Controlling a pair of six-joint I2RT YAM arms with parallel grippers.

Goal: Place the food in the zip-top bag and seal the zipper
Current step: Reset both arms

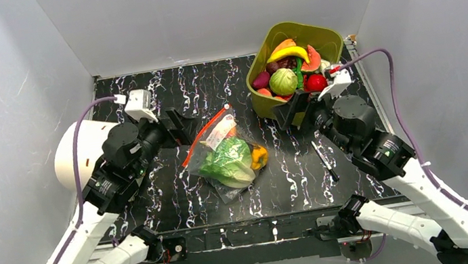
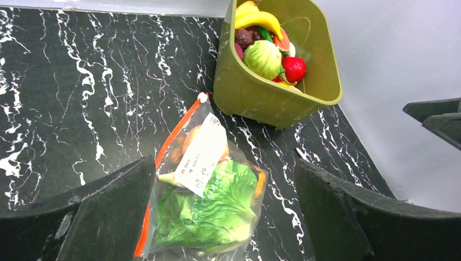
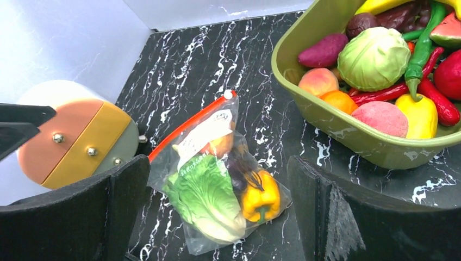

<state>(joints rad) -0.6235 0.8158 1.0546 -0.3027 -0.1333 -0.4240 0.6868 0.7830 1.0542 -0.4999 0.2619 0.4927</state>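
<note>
The zip-top bag (image 1: pixel 226 155) lies flat mid-table, holding food: a green lettuce (image 3: pixel 206 196), a yellow-orange pepper (image 3: pixel 261 198) and a dark purple eggplant (image 3: pixel 237 166). Its zipper (image 1: pixel 204 134) runs straight along the bag's left edge, with the white slider (image 1: pixel 226 107) at the far end. My left gripper (image 1: pixel 183 126) hovers open just left of the zipper, touching nothing; in its wrist view the bag (image 2: pixel 206 206) lies below the gap. My right gripper (image 1: pixel 296 109) is open by the tub's near wall, right of the bag (image 3: pixel 217 179), and holds nothing.
An olive-green tub (image 1: pixel 261 101) full of several toy fruits and vegetables stands at the back right. A white roll (image 1: pixel 77 152) lies at the left wall. A black pen (image 1: pixel 324 161) lies right of the bag. Grey walls close three sides.
</note>
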